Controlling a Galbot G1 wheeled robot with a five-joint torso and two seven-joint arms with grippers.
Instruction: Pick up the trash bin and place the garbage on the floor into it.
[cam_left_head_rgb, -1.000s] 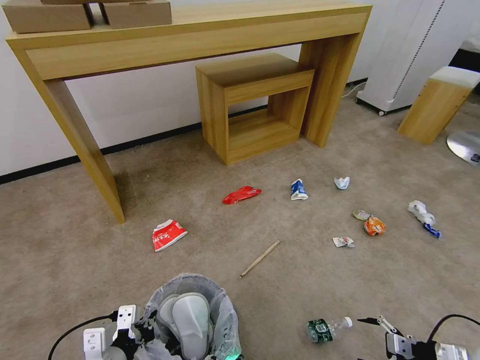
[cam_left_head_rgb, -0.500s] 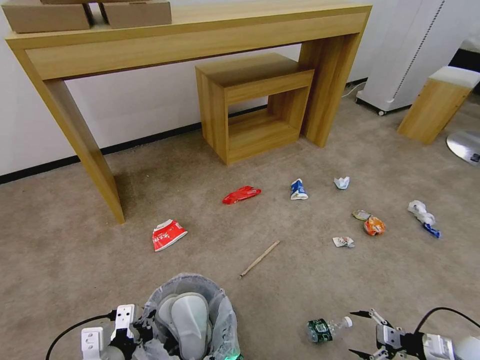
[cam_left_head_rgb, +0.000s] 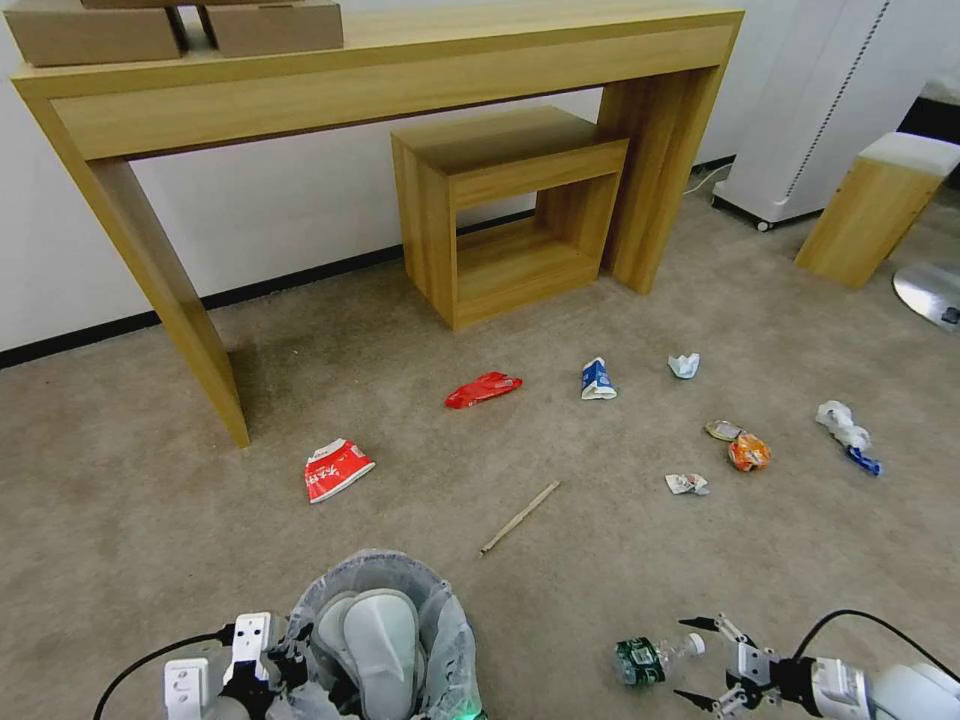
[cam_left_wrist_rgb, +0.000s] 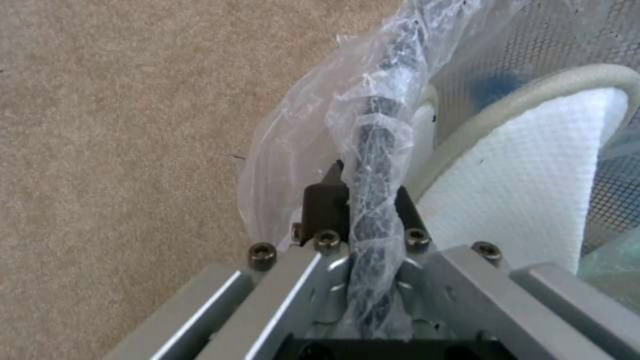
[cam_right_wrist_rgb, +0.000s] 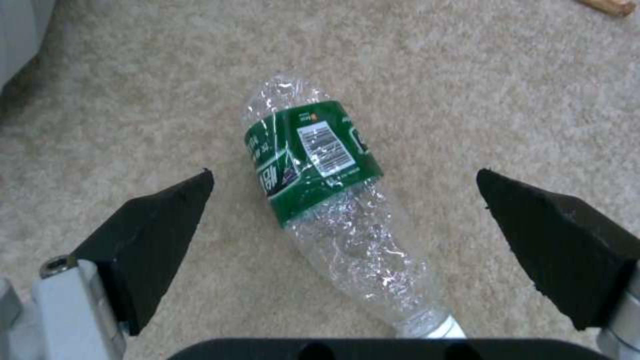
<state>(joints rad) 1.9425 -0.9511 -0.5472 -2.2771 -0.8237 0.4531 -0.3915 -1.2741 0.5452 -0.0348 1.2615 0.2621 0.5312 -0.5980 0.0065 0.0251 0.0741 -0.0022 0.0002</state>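
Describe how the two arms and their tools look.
Left tool: silver-grey metal plates with dark screw heads, black fingers, white blocks at the wrist and a black cable looping off. Right tool: two black pointed wedge fingers on silver brackets, a white-grey rounded wrist behind, and a black cable arching over it.

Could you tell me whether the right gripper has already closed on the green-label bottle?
No, the right gripper is wide open, its fingertips clear of the green-label bottle lying on the carpet.

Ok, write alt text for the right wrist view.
The right claw hangs open over beige carpet, its black fingertips either side of a crushed clear plastic bottle with a green label lying on the floor, not touching it.
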